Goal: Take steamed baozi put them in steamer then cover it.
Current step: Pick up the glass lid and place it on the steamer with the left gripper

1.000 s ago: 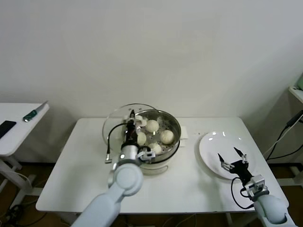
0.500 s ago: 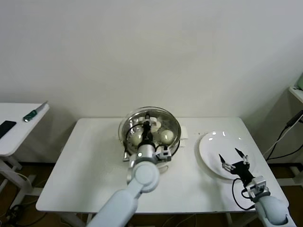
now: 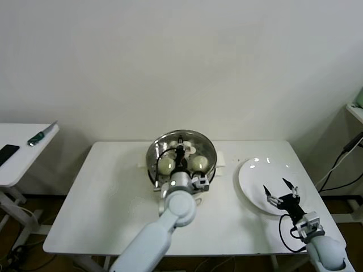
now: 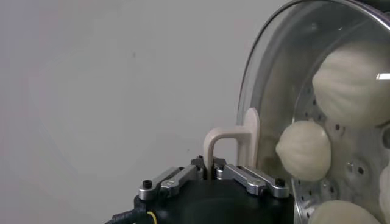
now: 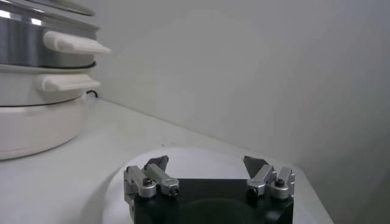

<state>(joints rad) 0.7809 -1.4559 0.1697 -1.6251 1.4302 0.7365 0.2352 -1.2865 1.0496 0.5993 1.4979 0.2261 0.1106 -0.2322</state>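
With the left end effector clamped on the cover's handle, cover sits over steamer; seat it level, then release. Right end effector waits wide.

A plain white wall rises behind the white table; a second white table stands at the left edge.

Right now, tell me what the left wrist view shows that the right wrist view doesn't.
Only the left wrist view: the left claw shut on the cover by its white handle, baozi visible through the glass. Only the right wrist view: the right claw open over the white plate, and the white pot base. Both: the steamer.
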